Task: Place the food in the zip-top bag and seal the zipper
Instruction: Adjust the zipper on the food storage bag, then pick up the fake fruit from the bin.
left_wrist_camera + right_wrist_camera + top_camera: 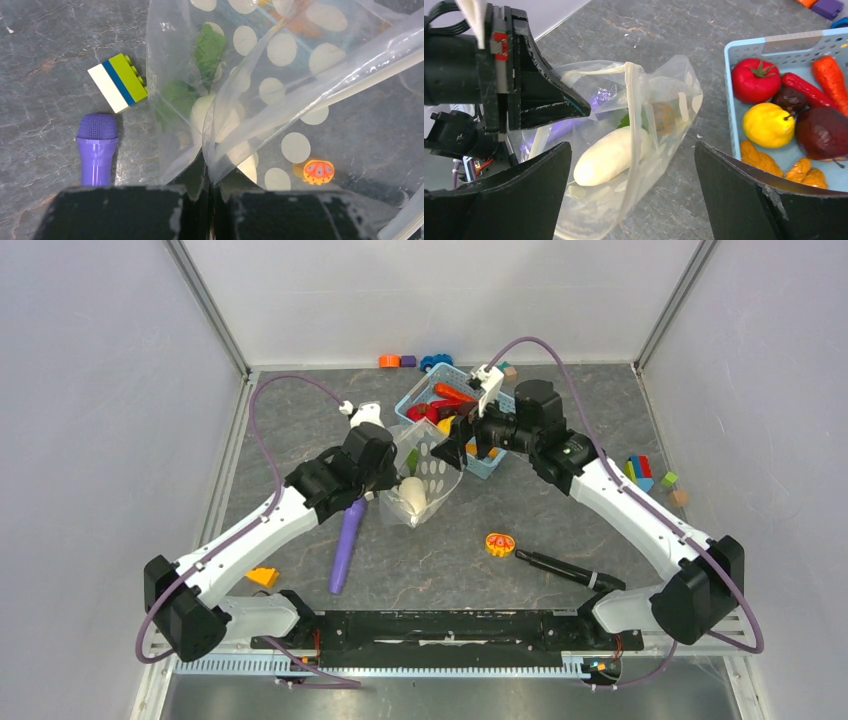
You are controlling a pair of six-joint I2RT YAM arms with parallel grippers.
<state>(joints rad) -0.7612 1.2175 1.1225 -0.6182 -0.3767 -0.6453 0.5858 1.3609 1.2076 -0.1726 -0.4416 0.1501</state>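
We clamp the bag point(664, 95) in our left pincer point(209, 192), right pincer point(631, 167) apart; white radish inside, most food point(754, 80) waits in basket point(730, 100)

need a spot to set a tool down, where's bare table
Bare table in front of the zip-top bag, between the purple stick and the orange round toy. Also far right, between the basket and the coloured blocks. Crowded around bag and basket: left fingers and right fingers are there.
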